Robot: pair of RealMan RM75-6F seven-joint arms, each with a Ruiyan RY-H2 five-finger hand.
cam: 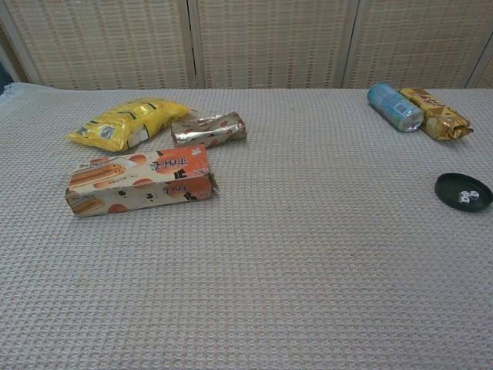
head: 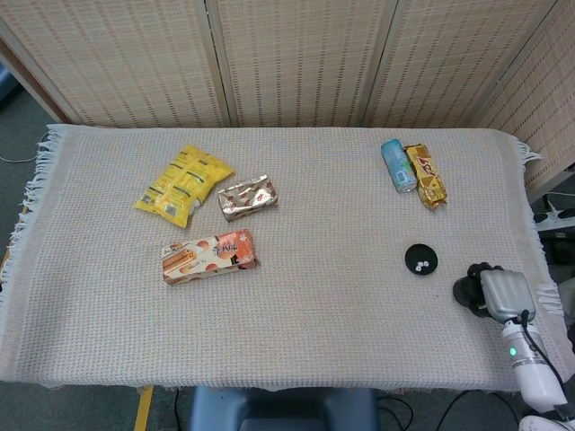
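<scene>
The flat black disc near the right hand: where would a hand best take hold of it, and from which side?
Probably by the rim. The black disc lies flat and low on the cloth, so no side wall offers a wrap grip. Coming from above, pinching opposite edges, looks best; the right hand sits apart from it, nearer the table's front edge.

Right robot hand [head: 492, 292] low at near-right edge, fingers curled.

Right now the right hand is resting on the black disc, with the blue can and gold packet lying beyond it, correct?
Not quite: the right hand is off the black disc, nearer the table edge, as the head view shows. The blue can and gold packet do lie beyond the disc.
</scene>
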